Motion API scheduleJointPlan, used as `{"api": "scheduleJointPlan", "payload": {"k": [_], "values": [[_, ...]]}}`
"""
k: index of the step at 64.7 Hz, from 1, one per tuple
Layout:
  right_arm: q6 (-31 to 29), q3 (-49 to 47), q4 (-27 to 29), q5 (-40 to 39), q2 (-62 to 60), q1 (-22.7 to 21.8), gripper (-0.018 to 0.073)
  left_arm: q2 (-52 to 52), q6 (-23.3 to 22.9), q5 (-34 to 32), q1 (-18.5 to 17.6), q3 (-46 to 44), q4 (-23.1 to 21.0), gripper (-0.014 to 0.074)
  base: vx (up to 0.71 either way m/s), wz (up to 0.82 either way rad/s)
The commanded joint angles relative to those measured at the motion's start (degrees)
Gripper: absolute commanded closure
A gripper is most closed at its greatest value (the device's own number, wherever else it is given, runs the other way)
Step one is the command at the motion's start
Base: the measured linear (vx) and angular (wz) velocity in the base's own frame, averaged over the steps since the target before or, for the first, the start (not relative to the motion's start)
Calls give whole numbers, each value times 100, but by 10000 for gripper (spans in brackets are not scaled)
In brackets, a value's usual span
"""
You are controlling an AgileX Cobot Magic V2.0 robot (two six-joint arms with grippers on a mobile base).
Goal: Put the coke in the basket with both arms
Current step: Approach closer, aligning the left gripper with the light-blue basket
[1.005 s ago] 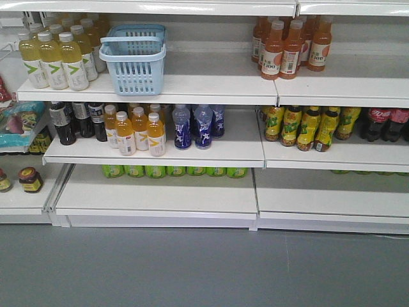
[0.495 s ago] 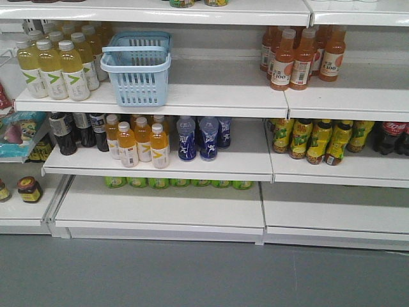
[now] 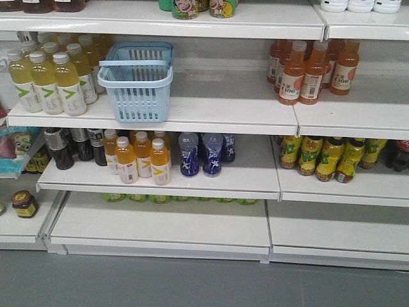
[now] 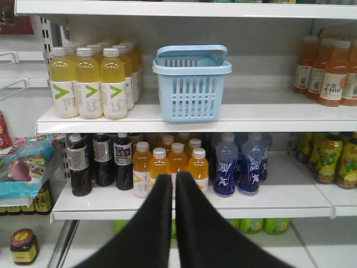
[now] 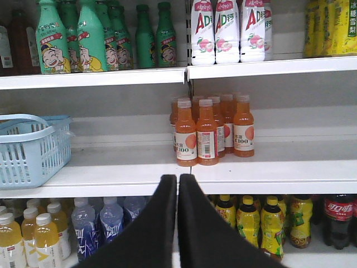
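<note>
The pale blue basket (image 3: 136,83) stands on the upper shelf, and also shows in the left wrist view (image 4: 192,84) and at the left edge of the right wrist view (image 5: 28,151). The coke (image 5: 337,218), dark bottles with red labels, sits at the far right of the lower shelf; only a dark sliver (image 3: 402,155) reaches the front view's right edge. My left gripper (image 4: 174,177) is shut and empty, hanging in front of the orange-drink row, well short of the shelf. My right gripper (image 5: 178,178) is also shut and empty, level with the upper shelf's edge. Neither arm appears in the front view.
Pale yellow bottles (image 3: 45,80) stand left of the basket, with orange C100 bottles (image 3: 313,67) to its right. Below are black bottles (image 3: 70,146), orange juice (image 3: 142,158), blue bottles (image 3: 201,153) and yellow-green bottles (image 3: 326,157). A white upright divider (image 3: 295,115) splits the shelf bays.
The front view has closed in on the shelves and tilted up: everything has slid down the frame, and a top shelf with green bottles has come into sight. The coke has drifted off the right edge.
</note>
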Motion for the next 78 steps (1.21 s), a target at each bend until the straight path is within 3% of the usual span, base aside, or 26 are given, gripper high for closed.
{"api": "scheduleJointPlan", "payload": {"k": [1,78], "values": [[-26,102,-39,-440,-63,-33,564,-90,5,-454,-42,35,10,601,16,0],[-26,102,-39,-440,-63,-33,564,-90,5,-454,-42,35,10,601,12,-2]]}}
